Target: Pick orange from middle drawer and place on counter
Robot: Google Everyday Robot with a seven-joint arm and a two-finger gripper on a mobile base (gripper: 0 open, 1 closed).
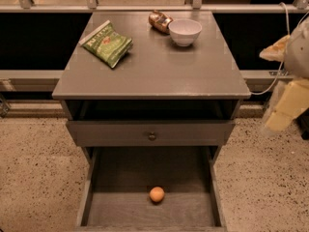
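Observation:
The orange [156, 194] lies on the planked floor of the open middle drawer [89, 197], near the middle and toward the front. The drawer is pulled out at the bottom of the view, below a shut drawer front with a round knob [152, 136]. The grey counter [164, 71] is the cabinet top above it. My gripper [285, 108] hangs at the right edge of the view, beside the cabinet and well above the counter's height. It is well up and to the right of the orange and holds nothing that I can see.
On the counter lie a green snack bag [107, 43] at the back left, a shiny brown-gold packet [160, 21] and a white bowl [185, 31] at the back right. A railing and dark panels stand behind the cabinet. Speckled floor lies on both sides.

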